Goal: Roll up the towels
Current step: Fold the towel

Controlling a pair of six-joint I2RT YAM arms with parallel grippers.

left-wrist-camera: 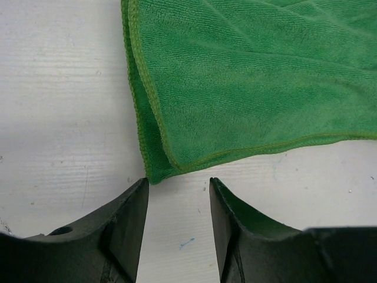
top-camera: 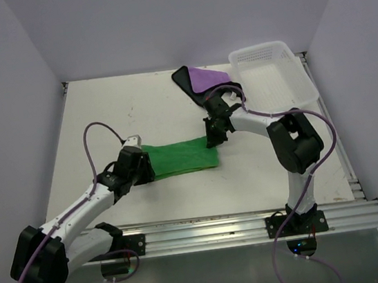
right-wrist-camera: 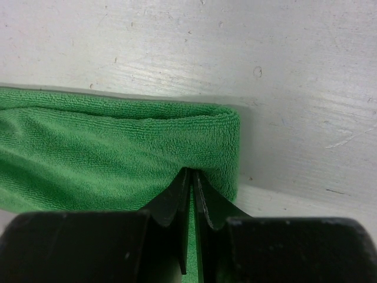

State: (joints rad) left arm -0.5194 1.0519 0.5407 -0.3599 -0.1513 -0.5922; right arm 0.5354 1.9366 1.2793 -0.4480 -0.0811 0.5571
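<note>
Right hand [right-wrist-camera: 191,174] pinching fuzzy green towel [right-wrist-camera: 106,159] fold | left hand [left-wrist-camera: 178,186] half-parted, empty, at stitched corner

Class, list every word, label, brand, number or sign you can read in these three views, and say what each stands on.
None: no view shows any readable text. The bright green soft cloth, the purple cloth with black edging, the white plastic lattice basket and the white painted table all bear no lettering.
</note>
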